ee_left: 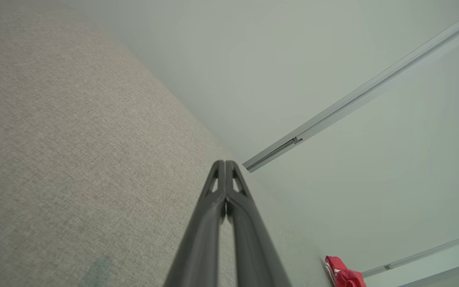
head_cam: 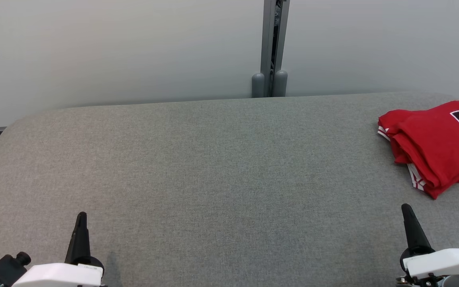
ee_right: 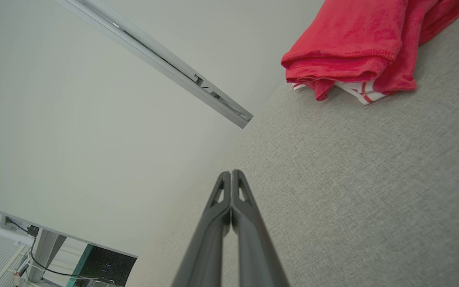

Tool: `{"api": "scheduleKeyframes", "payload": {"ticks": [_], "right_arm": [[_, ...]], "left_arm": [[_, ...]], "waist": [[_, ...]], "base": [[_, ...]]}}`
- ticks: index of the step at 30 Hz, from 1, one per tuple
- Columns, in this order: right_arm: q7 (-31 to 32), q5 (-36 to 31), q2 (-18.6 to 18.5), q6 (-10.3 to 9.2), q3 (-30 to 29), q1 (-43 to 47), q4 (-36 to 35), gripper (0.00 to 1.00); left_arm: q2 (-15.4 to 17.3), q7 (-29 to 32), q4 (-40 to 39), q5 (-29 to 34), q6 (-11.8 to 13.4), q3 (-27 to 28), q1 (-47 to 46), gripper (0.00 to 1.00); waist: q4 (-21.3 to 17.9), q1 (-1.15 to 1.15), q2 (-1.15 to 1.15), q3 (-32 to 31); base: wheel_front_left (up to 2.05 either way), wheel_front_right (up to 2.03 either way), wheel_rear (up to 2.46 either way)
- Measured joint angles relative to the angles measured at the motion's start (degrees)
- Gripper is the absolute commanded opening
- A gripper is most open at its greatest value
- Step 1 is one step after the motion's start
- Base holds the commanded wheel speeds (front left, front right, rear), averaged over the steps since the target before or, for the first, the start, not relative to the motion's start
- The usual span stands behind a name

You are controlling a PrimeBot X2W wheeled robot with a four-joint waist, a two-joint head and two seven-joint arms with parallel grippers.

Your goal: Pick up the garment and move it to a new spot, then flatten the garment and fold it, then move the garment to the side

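Nearest the lens, at the lower left of the head view, the long dark left fingers (head_cam: 80, 239) rise from a white wrist housing and are pressed together into one point, holding nothing. At the lower right, the matching right fingers (head_cam: 414, 233) are likewise pressed together and empty. Both pairs hang just over the grey woven-fabric tabletop (head_cam: 213, 159), well apart from each other. The red knit garment with white striped trim and dark numerals (head_cam: 436, 147) lies folded in a thick bundle on the tabletop at the right edge of the frame, above and near the right fingers but not touching them. In the left wrist view the left fingers (ee_left: 201, 239) meet at their tips, with the garment (ee_left: 343, 273) small at the lower right. In the right wrist view the right fingers (ee_right: 209, 239) also meet tip to tip, and the garment (ee_right: 353, 44) sits at the upper right, its layered hems showing. Behind the tabletop stands a pale wall divided by a grey metal post (head_cam: 271, 48).
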Motion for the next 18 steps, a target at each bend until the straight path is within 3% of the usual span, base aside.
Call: {"api": "scheduleKeyframes", "payload": {"ticks": [18], "right_arm": [[3.0,10.3,0.3,0.0,-1.5,-1.2,-0.4,0.0]], "left_arm": [[0.2,2.9,0.2,-11.1,-0.8,0.3,-1.9,0.0]], "waist": [[0.0,0.0,0.0,0.2]], "base": [[0.0,0.0,0.0]]}}
